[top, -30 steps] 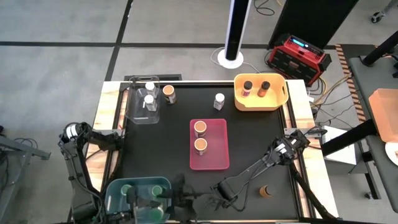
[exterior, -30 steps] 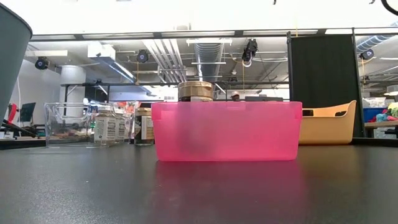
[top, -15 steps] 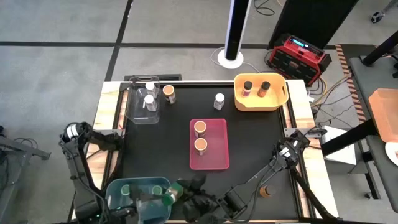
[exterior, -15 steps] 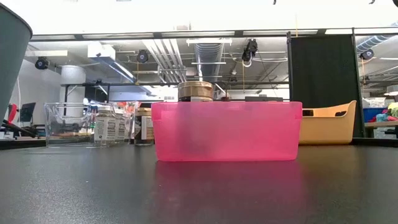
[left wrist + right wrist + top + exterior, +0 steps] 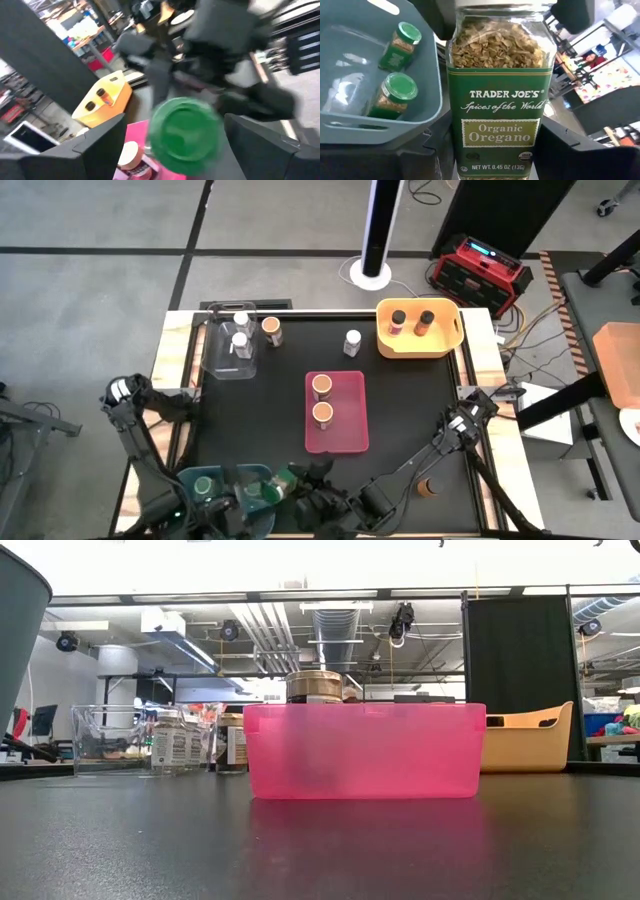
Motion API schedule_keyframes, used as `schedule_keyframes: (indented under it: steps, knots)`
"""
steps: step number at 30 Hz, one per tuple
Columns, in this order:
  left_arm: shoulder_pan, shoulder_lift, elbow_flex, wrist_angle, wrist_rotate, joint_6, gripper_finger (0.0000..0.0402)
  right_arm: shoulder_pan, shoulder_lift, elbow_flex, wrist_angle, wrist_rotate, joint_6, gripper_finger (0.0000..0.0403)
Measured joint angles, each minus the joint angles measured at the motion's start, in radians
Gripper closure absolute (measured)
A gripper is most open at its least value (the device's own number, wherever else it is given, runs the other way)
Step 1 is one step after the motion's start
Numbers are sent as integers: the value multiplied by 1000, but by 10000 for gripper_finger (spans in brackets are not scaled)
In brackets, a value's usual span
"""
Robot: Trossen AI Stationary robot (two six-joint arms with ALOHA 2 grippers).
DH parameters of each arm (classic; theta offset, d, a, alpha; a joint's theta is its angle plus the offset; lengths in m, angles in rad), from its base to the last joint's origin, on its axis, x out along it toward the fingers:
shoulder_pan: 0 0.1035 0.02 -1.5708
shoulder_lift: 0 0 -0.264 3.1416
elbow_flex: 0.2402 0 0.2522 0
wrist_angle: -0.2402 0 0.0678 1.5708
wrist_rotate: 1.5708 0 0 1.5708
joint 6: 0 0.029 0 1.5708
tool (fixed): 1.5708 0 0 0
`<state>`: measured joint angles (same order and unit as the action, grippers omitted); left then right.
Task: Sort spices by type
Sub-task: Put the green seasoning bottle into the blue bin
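Grippers crowd near table edge, hard to separate; right gripper [image 5: 495, 165] clutches oregano jar [image 5: 501, 85], left gripper [image 5: 172, 145] spread wide; blue bin [image 5: 427, 107] holds two green-lidded jars [image 5: 395, 95]

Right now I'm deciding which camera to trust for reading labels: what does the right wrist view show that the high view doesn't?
Only the right wrist view: the readable Organic Oregano label on the oregano jar, held in the right tool. Only the high view: the pink bin, yellow bin and clear bin, each with jars in it. Both: the blue-grey bin with green-lidded jars inside.
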<state>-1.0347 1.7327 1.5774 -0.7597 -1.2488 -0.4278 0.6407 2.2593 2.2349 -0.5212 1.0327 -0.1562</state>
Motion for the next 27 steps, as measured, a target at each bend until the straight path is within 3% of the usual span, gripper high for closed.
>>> schedule_keyframes:
  steps: [8, 24, 27]
  knots:
    - [32, 1, -1, -20, 70, 0, 85, 0, 0, 1, -4, 8, -1, 215]
    - [30, 1, -1, -12, 87, 0, 93, 1, 0, -3, -6, 2, 0, 215]
    - [30, 1, -1, -11, 87, 0, 112, 0, 0, -3, -6, -25, 4, 215]
